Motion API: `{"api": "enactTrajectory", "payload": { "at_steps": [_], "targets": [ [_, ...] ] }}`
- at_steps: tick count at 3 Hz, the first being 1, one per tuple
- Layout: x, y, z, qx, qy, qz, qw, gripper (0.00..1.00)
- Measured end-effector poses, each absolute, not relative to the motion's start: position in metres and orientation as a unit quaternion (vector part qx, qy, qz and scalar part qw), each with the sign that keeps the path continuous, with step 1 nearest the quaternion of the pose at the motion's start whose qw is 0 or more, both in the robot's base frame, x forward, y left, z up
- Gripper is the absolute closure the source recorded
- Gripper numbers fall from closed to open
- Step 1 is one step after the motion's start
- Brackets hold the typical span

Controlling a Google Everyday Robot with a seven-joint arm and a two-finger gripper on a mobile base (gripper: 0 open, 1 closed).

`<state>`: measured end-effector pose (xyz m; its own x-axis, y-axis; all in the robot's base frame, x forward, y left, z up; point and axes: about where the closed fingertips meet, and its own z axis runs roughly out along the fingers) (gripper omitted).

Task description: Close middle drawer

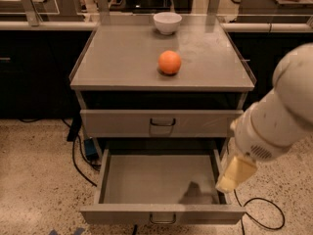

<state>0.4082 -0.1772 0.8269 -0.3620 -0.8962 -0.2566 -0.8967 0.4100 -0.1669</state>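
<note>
The middle drawer (146,180) of the grey cabinet is pulled far out toward me. Its grey inside is empty, and its front panel (117,214) with a small dark centre handle (163,220) sits at the bottom of the view. The upper drawer (122,123) above it is closed. The lowest drawer is out of view. My gripper (234,174), cream-coloured at the end of a large white arm (283,116), hangs over the open drawer's right side wall, near its front right corner. It holds nothing that I can see.
An orange (169,62) and a white bowl (167,22) sit on the cabinet top (122,58). Black cables (78,160) lie on the speckled floor to the left and right of the cabinet. Dark counters stand behind it.
</note>
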Motion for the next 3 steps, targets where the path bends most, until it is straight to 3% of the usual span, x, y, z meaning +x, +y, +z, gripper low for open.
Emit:
{"api": "enactTrajectory", "payload": {
  "at_steps": [3],
  "targets": [
    [0.3956, -0.1802, 0.8068, -0.542, 0.829, 0.006, 0.135, 0.89]
  ]
}}
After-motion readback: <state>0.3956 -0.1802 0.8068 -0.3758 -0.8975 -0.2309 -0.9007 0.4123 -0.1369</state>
